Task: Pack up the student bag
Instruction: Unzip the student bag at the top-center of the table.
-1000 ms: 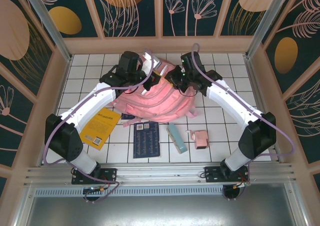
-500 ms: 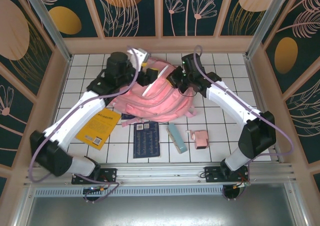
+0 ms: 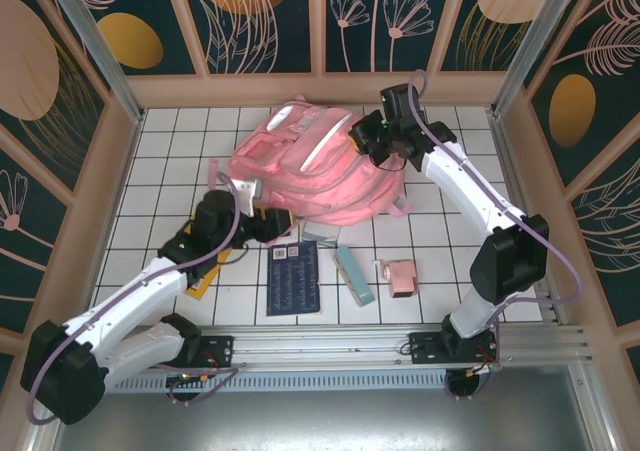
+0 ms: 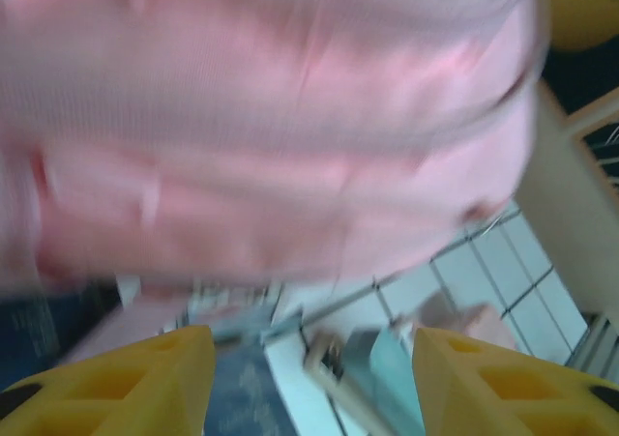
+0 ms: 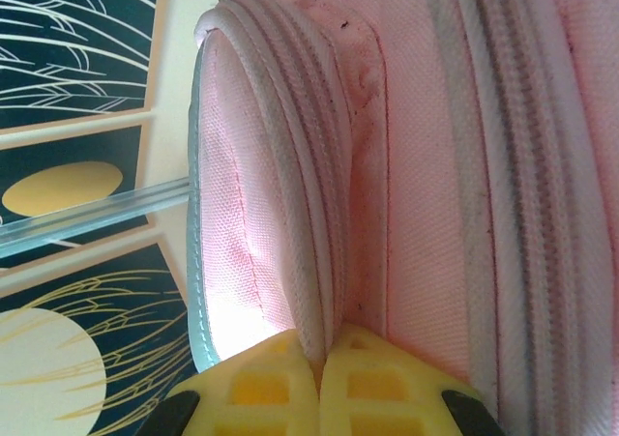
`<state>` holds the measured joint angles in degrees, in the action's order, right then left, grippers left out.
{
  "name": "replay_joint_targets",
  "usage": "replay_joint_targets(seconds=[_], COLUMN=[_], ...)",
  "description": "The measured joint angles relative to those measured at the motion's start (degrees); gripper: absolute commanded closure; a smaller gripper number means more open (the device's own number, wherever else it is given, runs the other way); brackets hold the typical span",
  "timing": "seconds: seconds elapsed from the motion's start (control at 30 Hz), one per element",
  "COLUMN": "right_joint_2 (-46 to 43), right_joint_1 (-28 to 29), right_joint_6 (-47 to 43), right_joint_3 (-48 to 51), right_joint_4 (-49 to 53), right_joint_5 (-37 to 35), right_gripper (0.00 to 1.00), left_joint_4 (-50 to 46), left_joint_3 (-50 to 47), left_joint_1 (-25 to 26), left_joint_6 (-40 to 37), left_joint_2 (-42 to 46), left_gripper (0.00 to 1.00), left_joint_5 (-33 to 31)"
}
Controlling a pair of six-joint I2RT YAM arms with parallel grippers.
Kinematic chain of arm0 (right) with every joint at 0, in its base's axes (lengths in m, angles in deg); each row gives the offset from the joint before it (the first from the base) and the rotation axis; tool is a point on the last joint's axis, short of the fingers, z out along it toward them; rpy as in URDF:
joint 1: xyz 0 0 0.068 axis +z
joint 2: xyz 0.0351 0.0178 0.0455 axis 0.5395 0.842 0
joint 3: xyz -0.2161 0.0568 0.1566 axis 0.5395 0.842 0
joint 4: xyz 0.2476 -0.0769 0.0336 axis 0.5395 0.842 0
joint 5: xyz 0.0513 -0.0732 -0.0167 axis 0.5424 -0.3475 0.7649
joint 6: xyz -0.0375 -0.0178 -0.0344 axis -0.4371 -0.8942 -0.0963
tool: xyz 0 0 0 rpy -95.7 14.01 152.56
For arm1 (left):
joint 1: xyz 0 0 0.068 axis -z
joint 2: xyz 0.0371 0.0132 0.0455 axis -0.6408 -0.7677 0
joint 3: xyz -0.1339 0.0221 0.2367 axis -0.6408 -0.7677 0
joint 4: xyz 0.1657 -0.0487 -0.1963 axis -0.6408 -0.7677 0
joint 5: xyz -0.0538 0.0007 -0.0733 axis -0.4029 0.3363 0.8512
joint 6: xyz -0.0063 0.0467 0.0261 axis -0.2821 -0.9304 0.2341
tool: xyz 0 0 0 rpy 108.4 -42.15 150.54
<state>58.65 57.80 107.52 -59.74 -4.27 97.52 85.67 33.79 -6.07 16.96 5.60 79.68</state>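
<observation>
The student bag (image 3: 315, 161) is laid at the far middle of the tabletop (image 3: 440, 241). A piped seam at its right edge is pinched between the fully closed fingers of the right hand (image 5: 321, 354), probably so that the bag is steadied or lifted open for packing. The left hand (image 4: 309, 363) is held low at the bag's near side, fingers apart and empty. Its view is badly blurred. A yellow flat item (image 3: 198, 283) is largely hidden under the left arm, and whether any zipper is open cannot be told.
</observation>
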Motion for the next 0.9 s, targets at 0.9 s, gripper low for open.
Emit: replay_joint_targets(seconds=[0.9], right_joint_2=[2.93], right_joint_1=[1.09], right_joint_6=[2.56], right_joint_3=[-4.92], right_joint_4=[1.84], right_joint_5=[0.48], right_gripper=[1.00], left_joint_4=[13.51], left_joint_3=[-0.68], left_joint_1=[2.93], left_joint_6=[-0.44], left_joint_2=[-17.31], left_gripper=[0.46], left_joint_5=[-6.38])
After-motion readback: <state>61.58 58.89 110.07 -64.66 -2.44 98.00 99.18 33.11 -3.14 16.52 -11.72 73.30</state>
